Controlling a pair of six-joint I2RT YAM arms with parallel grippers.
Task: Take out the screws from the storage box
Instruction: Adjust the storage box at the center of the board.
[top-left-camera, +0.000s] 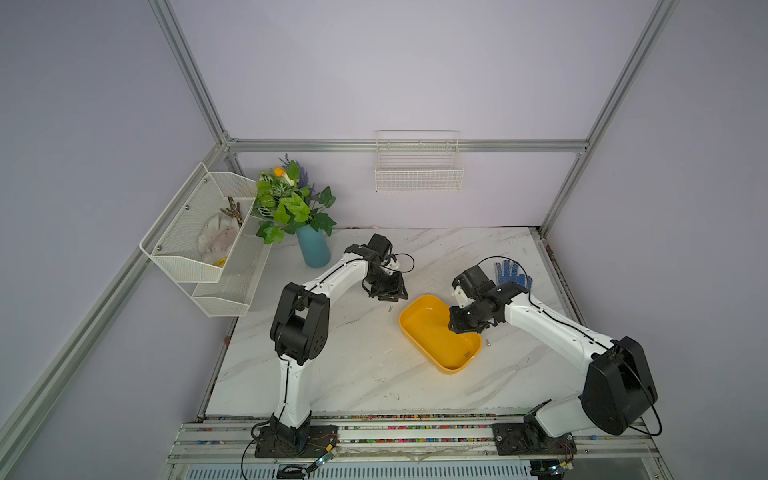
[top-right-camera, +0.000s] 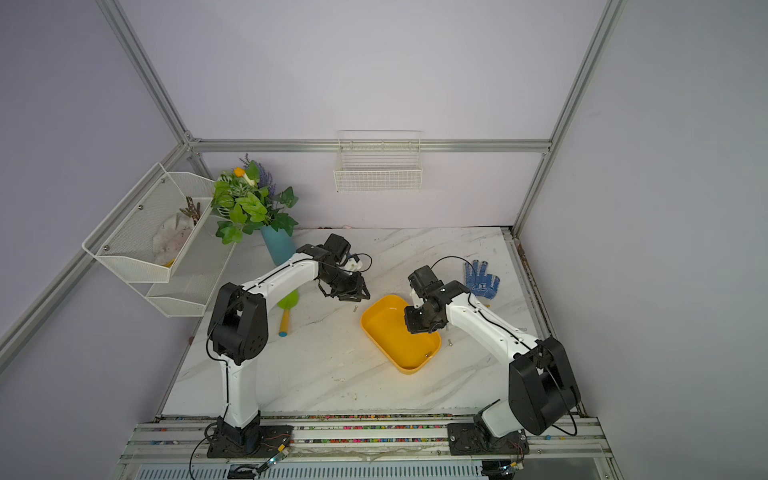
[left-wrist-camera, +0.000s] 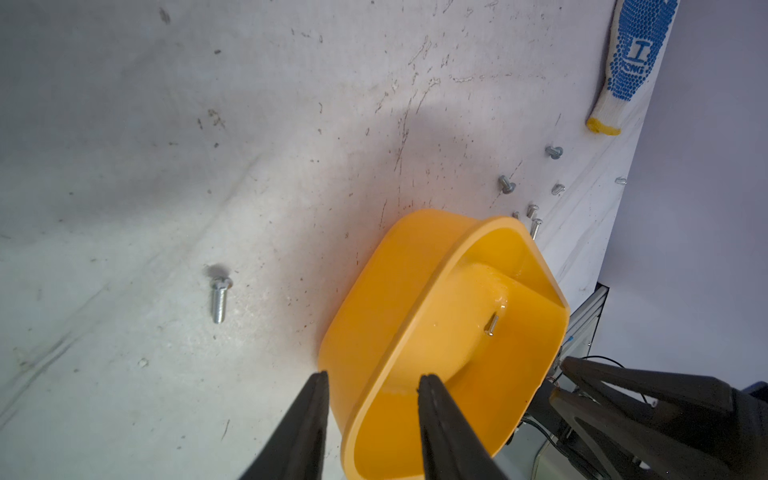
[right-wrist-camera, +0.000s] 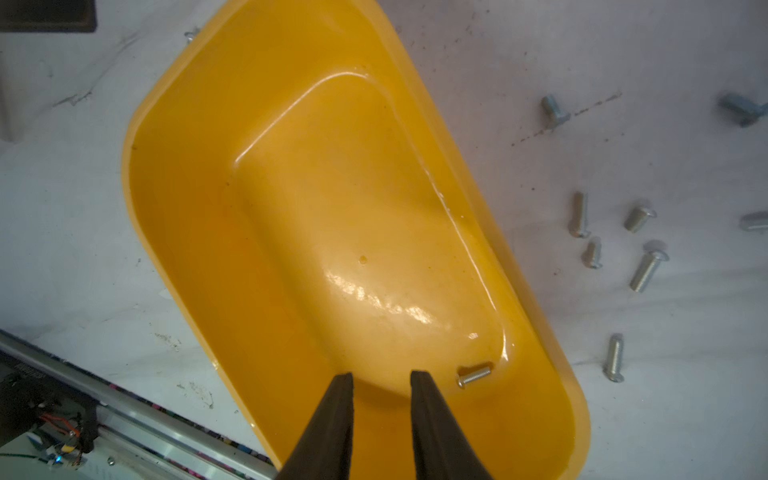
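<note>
My left gripper (left-wrist-camera: 372, 376) hangs spread and empty. The shallow yellow-orange plastic storage box (top-left-camera: 424, 336) holds one short silvery metal screw (top-left-camera: 467, 354) at its 4 o'clock corner. My right gripper (right-wrist-camera: 380, 374), fingers parted and empty, should drop straddling its shank.

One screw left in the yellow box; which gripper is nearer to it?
Right. The right gripper is over the storage box, fingers well above the screw and some way off to the side; the left gripper sits outside the box, over the table.
</note>
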